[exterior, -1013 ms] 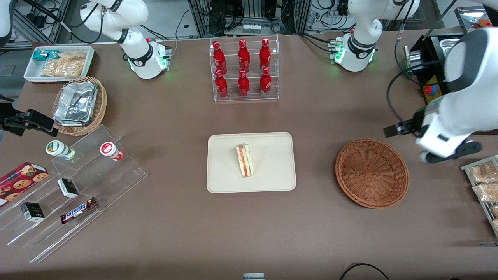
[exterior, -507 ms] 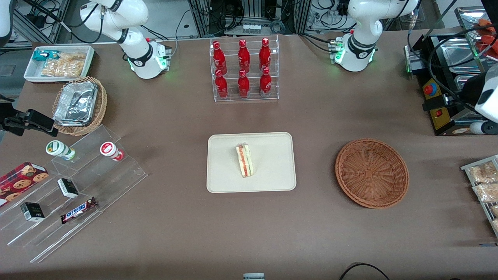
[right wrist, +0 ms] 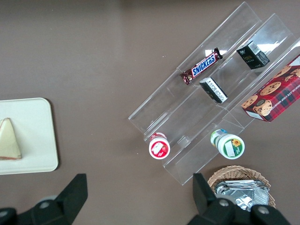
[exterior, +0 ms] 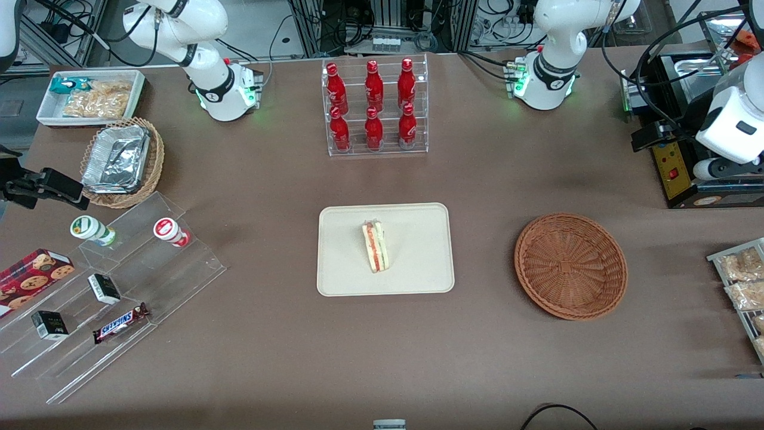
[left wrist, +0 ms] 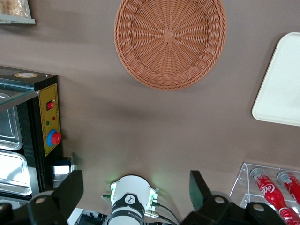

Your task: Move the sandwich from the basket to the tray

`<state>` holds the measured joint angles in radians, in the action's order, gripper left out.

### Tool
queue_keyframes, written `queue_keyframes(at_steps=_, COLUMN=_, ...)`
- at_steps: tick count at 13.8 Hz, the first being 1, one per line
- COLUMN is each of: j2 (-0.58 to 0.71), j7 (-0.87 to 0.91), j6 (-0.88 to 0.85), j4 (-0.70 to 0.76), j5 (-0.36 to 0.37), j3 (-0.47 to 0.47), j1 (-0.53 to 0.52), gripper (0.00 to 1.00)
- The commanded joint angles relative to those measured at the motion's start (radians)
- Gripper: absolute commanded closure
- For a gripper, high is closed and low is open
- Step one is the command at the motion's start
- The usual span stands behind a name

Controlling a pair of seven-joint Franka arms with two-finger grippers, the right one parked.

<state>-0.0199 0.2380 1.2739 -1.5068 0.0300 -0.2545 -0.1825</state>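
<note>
The sandwich (exterior: 375, 245), a pale wedge with red and green filling, lies on the cream-beige tray (exterior: 418, 239) in the middle of the table; both also show in the right wrist view, sandwich (right wrist: 9, 140) on tray (right wrist: 37, 136). The round reddish-brown wicker basket (exterior: 570, 266) stands beside the tray toward the working arm's end and holds nothing; it also shows in the left wrist view (left wrist: 169, 42). My left gripper (exterior: 650, 136) is open and empty (left wrist: 135, 187), raised high over the table's edge, well apart from the basket and farther from the front camera than it.
A black control box with red buttons (exterior: 671, 164) sits under the gripper. An acrylic rack of red bottles (exterior: 373, 107) stands at the back middle. Bagged snacks (exterior: 743, 280) lie at the working arm's end. Acrylic steps with snacks (exterior: 113, 298) and a foil-filled basket (exterior: 122, 161) lie toward the parked arm's end.
My left arm has drawn away from beside the basket, rising and moving farther from the front camera to over the control box. Sandwich, tray and basket have not moved.
</note>
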Motion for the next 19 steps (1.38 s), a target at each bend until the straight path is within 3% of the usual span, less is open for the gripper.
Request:
queue_keyframes(at_steps=1, j2=0.000, j7=0.012, j6=0.028, j4=-0.004, j5=0.013, j3=-0.011, j1=-0.017, gripper=0.00)
queue_keyframes(at_steps=8, j2=-0.002, j7=0.001, j6=0.062, j4=-0.004, j5=0.014, j3=-0.014, j1=-0.017, gripper=0.00)
queue_keyframes(at_steps=11, j2=-0.015, j7=-0.016, j6=0.154, j4=-0.006, j5=0.019, j3=-0.020, j1=-0.017, gripper=0.00)
queue_keyframes(at_steps=19, j2=-0.008, j7=-0.114, j6=0.131, j4=-0.012, j5=0.060, j3=-0.031, j1=-0.018, gripper=0.00)
